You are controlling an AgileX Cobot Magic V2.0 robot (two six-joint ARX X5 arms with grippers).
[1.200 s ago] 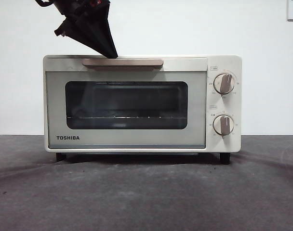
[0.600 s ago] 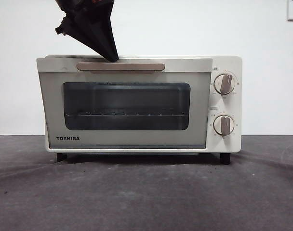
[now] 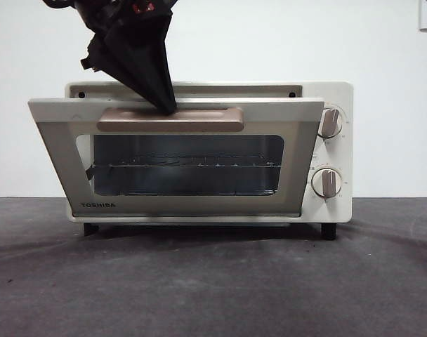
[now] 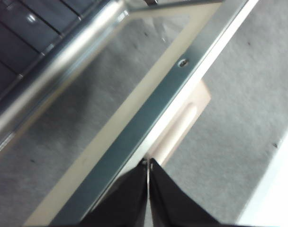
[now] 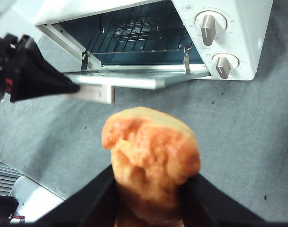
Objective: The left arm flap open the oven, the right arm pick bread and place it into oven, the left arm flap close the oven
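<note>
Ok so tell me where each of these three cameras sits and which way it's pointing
Front view: low at table height, facing the oven; left gripper on its handle.
Left wrist view: on the left arm, looking along shut jaws at the door.
Right wrist view: on the right arm, over the held bread toward the oven.
Shared: all show the half-open door.

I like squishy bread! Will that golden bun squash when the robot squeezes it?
Probably a bit: the golden-brown crusty bun bulges above the right gripper, whose black jaws press its sides. It looks light and airy. Its lumpy crust likely grips well, so slipping seems unlikely.
</note>
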